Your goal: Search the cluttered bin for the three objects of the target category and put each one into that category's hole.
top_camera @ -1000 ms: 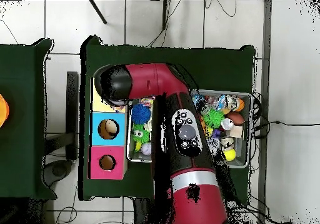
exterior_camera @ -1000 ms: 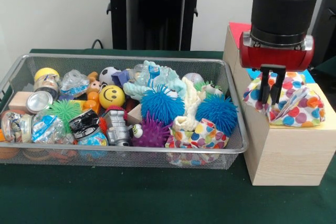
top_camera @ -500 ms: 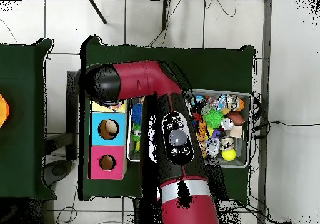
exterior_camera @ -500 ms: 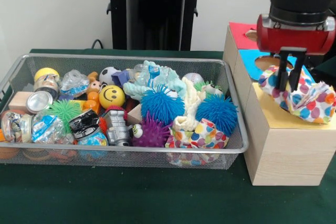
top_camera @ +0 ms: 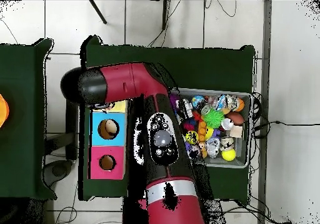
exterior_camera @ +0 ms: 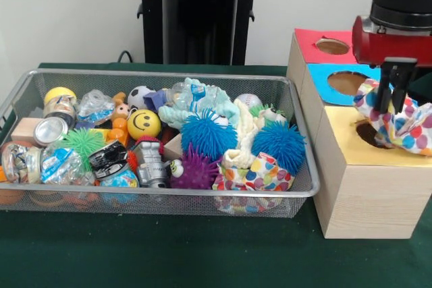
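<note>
From the front view I find the gripper (exterior_camera: 397, 92) over the yellow section of the wooden box (exterior_camera: 364, 187), at the right edge of the frame. Its two dark fingers (exterior_camera: 386, 89) stand close together and are pinched on a polka-dot cloth (exterior_camera: 405, 125), which bunches below them and rests partly over the yellow hole (exterior_camera: 368, 131). I record the jaws as closed on that cloth. The blue hole (exterior_camera: 347, 82) and red hole (exterior_camera: 333, 46) behind it are uncovered.

The bin (exterior_camera: 169, 197) sits to the left of the box on the green table (exterior_camera: 135, 254). A second polka-dot cloth (exterior_camera: 260, 173) lies against the bin's near wall at its right end, just beside two blue spiky balls (exterior_camera: 202, 133). A purple spiky ball (exterior_camera: 197, 170), a yellow smiley ball (exterior_camera: 144, 124), a tin can (exterior_camera: 48, 131) and a green spiky ball (exterior_camera: 84, 141) lie among the clutter.

From overhead, the arm (top_camera: 159, 140) covers the yellow section; I cannot see the gripper there.
</note>
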